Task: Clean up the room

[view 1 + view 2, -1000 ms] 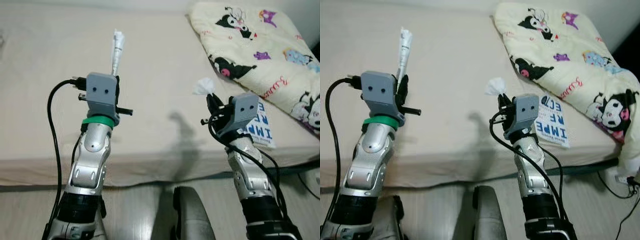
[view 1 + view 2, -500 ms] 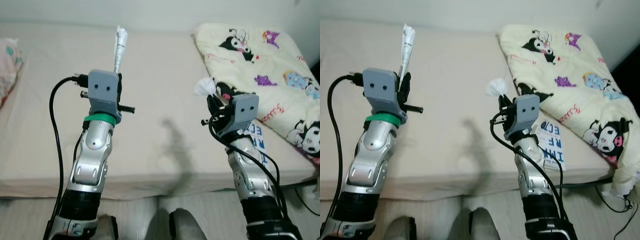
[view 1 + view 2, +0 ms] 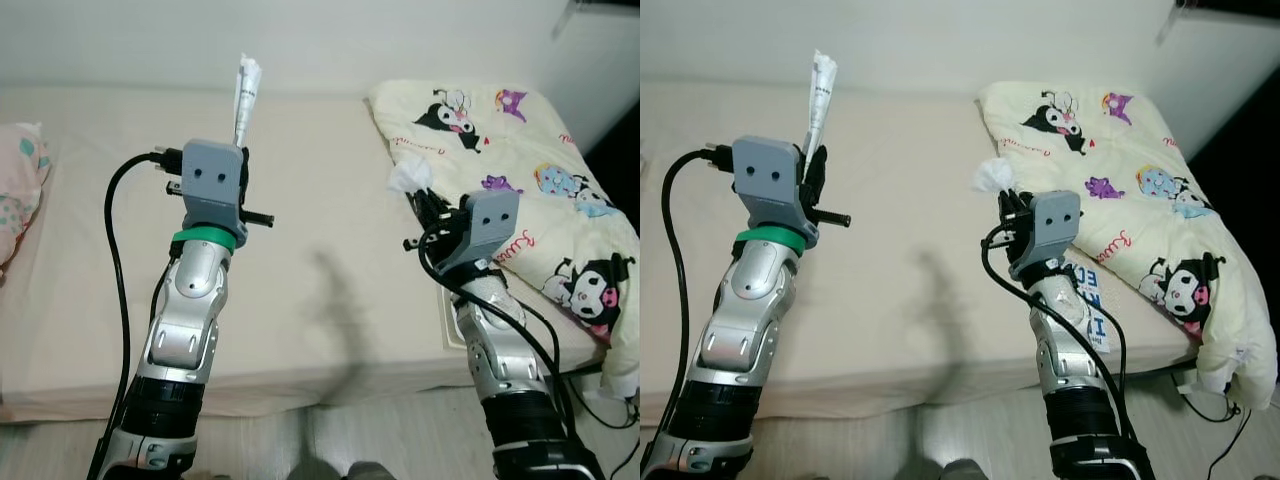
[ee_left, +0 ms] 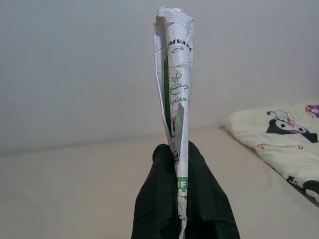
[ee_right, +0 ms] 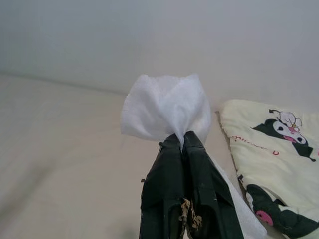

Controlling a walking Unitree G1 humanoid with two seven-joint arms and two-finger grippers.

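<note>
The left gripper (image 4: pixel 180 164) was raised above the bed (image 3: pixel 310 200), its two black fingers pressed together on a crumpled paper wrapper (image 4: pixel 174 84). The wrapper was white with green print, creased lengthwise into a narrow upright twist that stood well clear of the fingertips. The right gripper (image 5: pixel 182 142) was also held up over the bed, fingers closed tight on a white tissue (image 5: pixel 167 105). The tissue was soft and bunched, fanning out above the fingertips like a small puff, with a further fold trailing down beside one finger.

The bed beneath both arms wore a smooth, matte beige sheet. On its right side lay a pale yellow quilt (image 3: pixel 1120 170), padded and rumpled, printed with black-and-white cartoon characters, its edge hanging over the mattress corner. A flat printed booklet (image 3: pixel 1092 315) with large blue letters lay on the sheet beside the right arm, partly under the quilt's edge. A pink patterned pillow (image 3: pixel 20 190) sat at the bed's far left.
</note>
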